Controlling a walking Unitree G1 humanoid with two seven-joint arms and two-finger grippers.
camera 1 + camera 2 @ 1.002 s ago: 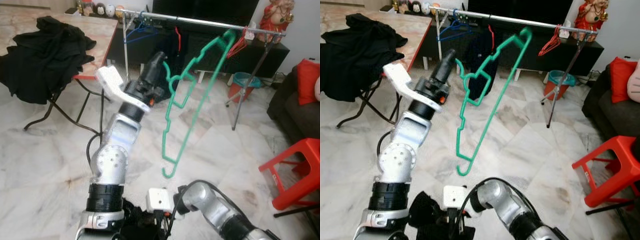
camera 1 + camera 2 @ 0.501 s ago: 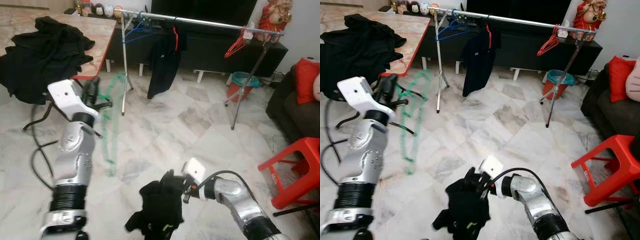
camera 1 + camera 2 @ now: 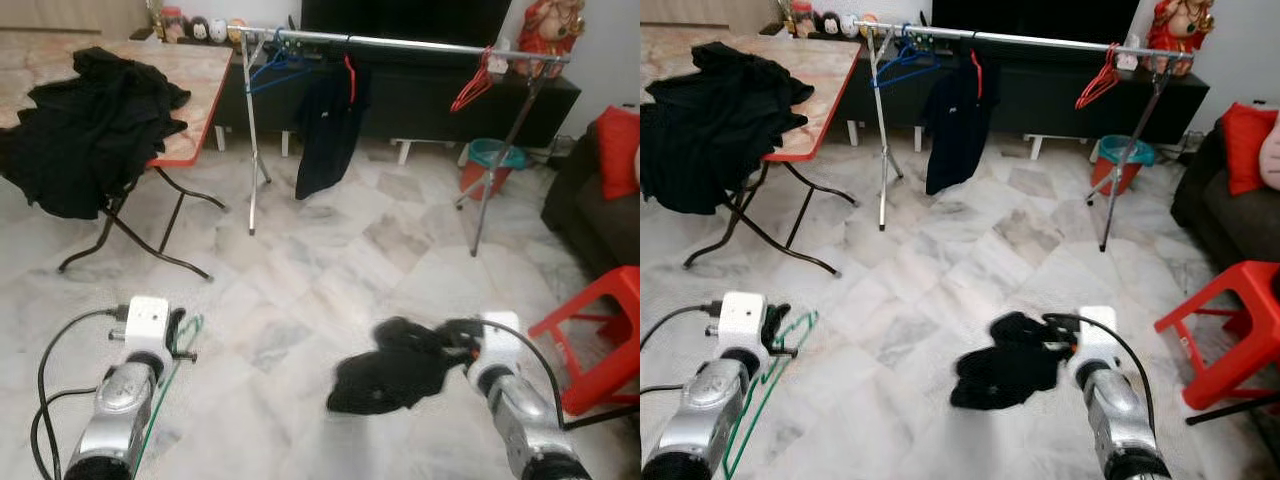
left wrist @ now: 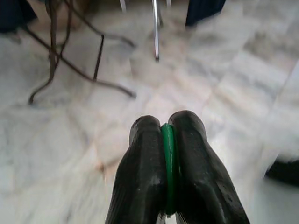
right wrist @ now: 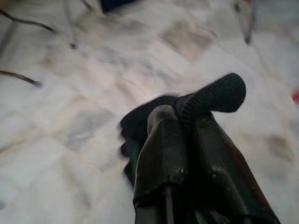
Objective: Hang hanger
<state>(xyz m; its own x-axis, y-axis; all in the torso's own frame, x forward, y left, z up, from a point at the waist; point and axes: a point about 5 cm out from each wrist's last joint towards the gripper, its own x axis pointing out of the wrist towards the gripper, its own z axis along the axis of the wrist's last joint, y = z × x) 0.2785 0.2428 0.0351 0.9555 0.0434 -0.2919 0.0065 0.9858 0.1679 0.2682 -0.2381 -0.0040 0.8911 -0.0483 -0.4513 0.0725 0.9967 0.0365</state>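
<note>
My left gripper (image 3: 178,332) is low at the bottom left, shut on a thin green hanger (image 3: 758,402) that hangs down from it toward the floor. The left wrist view has the green wire (image 4: 167,158) pinched between the two black fingers. My right gripper (image 3: 458,338) is low at the bottom right, shut on a crumpled black garment (image 3: 392,366) held well above the marble floor. In the right wrist view a fold of black cloth (image 5: 218,94) wraps over the fingertips. The metal clothes rail (image 3: 400,43) stands at the far side of the room.
On the rail hang a blue hanger (image 3: 272,68), a black shirt (image 3: 325,120) and red hangers (image 3: 470,92). A folding table (image 3: 205,70) with a black clothes heap (image 3: 90,120) stands left. A red stool (image 3: 598,325), a teal bin (image 3: 488,158) and a sofa are on the right.
My left arm has dropped from chest height to a little above table height, still gripping the green hanger. The right gripper has swung rightward with the black garment.
</note>
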